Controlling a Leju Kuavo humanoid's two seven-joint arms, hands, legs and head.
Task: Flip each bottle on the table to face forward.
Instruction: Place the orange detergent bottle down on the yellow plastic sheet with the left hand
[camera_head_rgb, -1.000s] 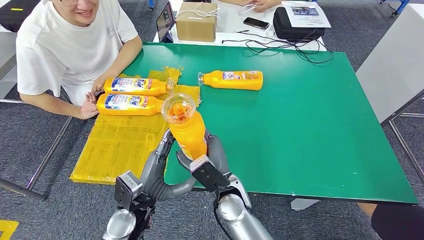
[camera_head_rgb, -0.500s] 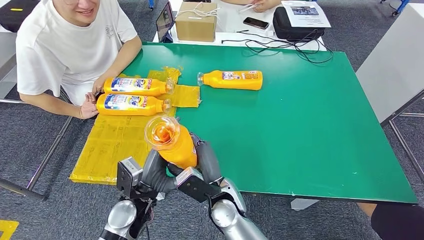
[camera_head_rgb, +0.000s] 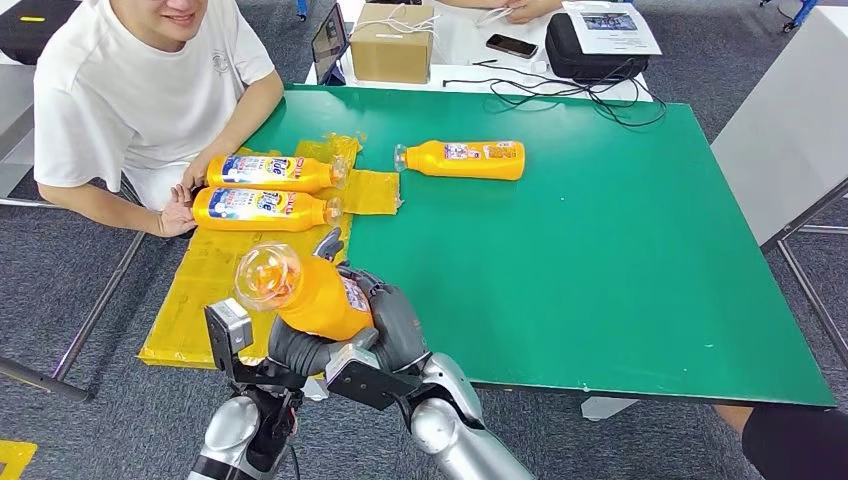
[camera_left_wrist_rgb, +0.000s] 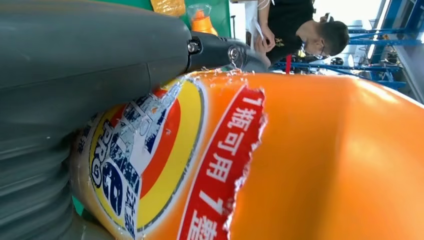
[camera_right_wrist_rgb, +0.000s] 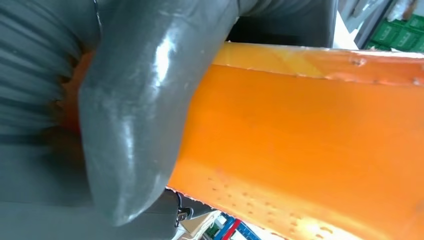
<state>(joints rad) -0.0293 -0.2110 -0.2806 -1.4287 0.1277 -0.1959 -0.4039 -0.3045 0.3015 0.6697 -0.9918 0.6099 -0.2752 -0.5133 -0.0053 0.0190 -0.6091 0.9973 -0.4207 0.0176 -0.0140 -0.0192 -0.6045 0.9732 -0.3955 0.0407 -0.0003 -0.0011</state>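
- Work surface: a green table (camera_head_rgb: 600, 250) on a grey carpeted floor, with a yellow plastic sheet (camera_head_rgb: 230, 285) covering its near-left part.
- Right hand (camera_head_rgb: 385, 325): fingers wrapped around the body of an orange bottle (camera_head_rgb: 315, 295); the right wrist view shows the thick grey thumb (camera_right_wrist_rgb: 135, 115) pressed against the orange wall.
- Left hand (camera_head_rgb: 300, 350): closed on the same bottle from below and from the left; the left wrist view shows its thumb lying across the printed label (camera_left_wrist_rgb: 150, 165).
- Held bottle: raised above the near-left table edge, over the yellow sheet, tilted with its clear cap (camera_head_rgb: 266, 276) pointing up and to the left.
- Two labelled bottles (camera_head_rgb: 265, 190) lie side by side on the far part of the sheet, caps to the right, printed labels facing up.
- A fourth bottle (camera_head_rgb: 465, 160) lies on the bare green surface further right, cap to the left, apart from the pair.
- A person in a white shirt (camera_head_rgb: 140, 90) sits at the left side, hands next to the pair of bottles.
- Beyond the far table edge: a cardboard box (camera_head_rgb: 393, 42), a phone (camera_head_rgb: 512, 46), a black case (camera_head_rgb: 590, 50) and cables (camera_head_rgb: 560, 95).
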